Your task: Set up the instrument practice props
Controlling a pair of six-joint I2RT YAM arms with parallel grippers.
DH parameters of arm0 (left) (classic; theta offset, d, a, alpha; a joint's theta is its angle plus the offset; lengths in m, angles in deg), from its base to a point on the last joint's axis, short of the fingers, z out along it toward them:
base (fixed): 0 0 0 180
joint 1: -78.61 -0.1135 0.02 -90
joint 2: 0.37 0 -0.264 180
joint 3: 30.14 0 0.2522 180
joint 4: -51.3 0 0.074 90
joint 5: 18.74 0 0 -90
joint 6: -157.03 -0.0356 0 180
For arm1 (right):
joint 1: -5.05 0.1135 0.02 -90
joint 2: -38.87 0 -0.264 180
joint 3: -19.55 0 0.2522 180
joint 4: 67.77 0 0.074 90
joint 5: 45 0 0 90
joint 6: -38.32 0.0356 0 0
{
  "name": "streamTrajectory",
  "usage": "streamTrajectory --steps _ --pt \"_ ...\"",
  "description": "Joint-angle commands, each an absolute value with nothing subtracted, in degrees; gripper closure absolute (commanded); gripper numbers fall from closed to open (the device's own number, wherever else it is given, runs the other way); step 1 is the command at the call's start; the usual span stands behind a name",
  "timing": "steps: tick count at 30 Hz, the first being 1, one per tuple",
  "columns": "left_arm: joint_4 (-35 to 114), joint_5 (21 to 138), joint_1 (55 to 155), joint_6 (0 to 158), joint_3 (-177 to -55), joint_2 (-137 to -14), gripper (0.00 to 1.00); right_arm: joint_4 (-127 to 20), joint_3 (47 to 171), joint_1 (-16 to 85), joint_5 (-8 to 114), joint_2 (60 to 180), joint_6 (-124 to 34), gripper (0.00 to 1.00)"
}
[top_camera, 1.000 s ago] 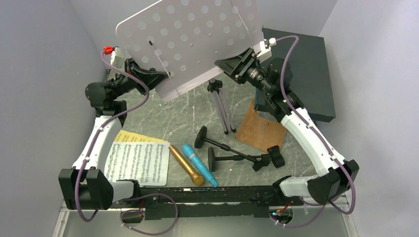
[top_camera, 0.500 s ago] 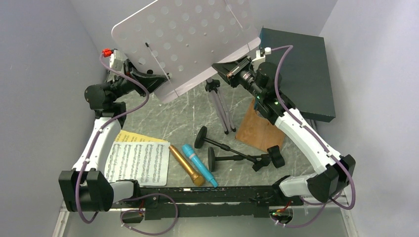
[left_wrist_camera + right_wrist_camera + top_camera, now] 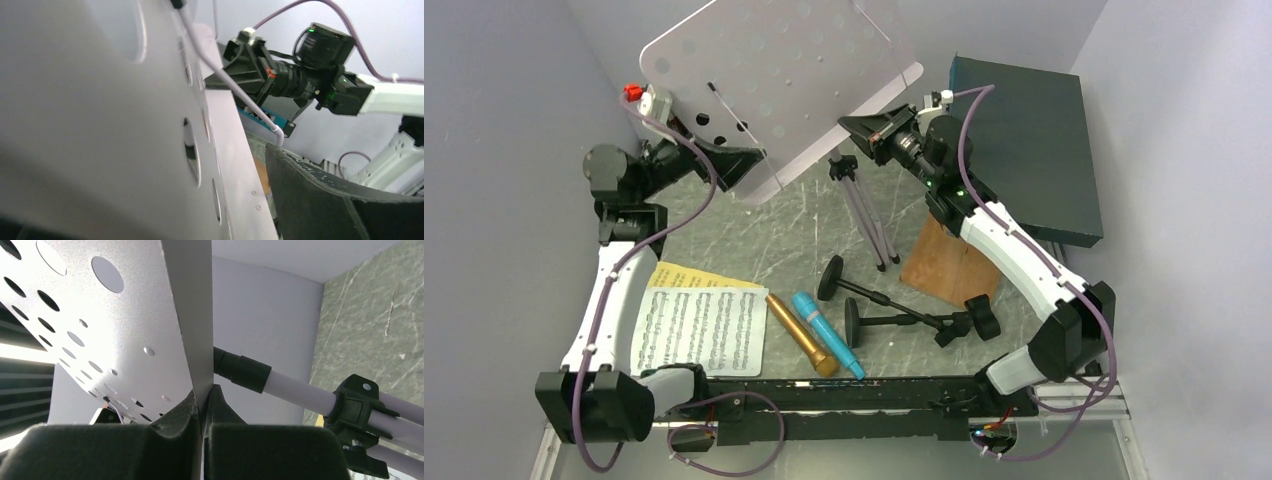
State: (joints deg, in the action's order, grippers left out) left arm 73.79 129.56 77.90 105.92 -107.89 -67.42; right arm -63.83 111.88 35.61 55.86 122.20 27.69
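The pale perforated music desk (image 3: 774, 75) leans tilted over the table's back on its silver tripod legs (image 3: 864, 210). My right gripper (image 3: 856, 130) is shut on the desk's lower lip, which is pinched between the pads (image 3: 202, 407). My left gripper (image 3: 734, 165) stands open around the desk's lower left corner; in the left wrist view the desk (image 3: 100, 125) fills the left and one finger (image 3: 340, 200) stands apart from it. White (image 3: 702, 330) and yellow (image 3: 689, 276) sheet-music pages, a gold microphone (image 3: 802, 335), a blue microphone (image 3: 827, 333) and two black mic holders (image 3: 879, 295) (image 3: 904, 322) lie near the front.
A large dark teal box (image 3: 1024, 140) stands at the back right. A flat brown wooden board (image 3: 949, 265) lies under my right arm, beside the tripod legs. Grey walls close in the left, right and back sides.
My left gripper has opened and let go of the desk. My right gripper has shut on the desk's lower lip and moved left and back, and the desk has shifted up and left.
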Motion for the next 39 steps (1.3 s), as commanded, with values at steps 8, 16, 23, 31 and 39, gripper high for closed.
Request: streamTrajectory --steps 8,16,23,31,39 --pt "8.79 99.87 79.3 86.46 -138.76 -53.93 0.01 -85.04 121.0 34.97 57.8 128.05 42.39 1.0" --pt "10.74 80.84 80.03 88.62 -125.92 -40.94 0.01 -95.55 125.4 34.93 58.2 134.18 49.11 1.0" --pt "8.8 70.06 80.71 98.1 -109.27 -34.07 0.02 -96.3 122.55 33.5 57.03 131.26 48.79 1.0" --pt "45.43 89.86 81.06 105.22 -82.84 -34.58 0.04 -94.77 120.45 33.01 56.71 128.03 47.5 1.0" --pt "82.82 116.25 88.2 106.16 -89.79 -72.56 0.31 -94.26 118.01 32.86 56.4 125.57 46.91 1.0"
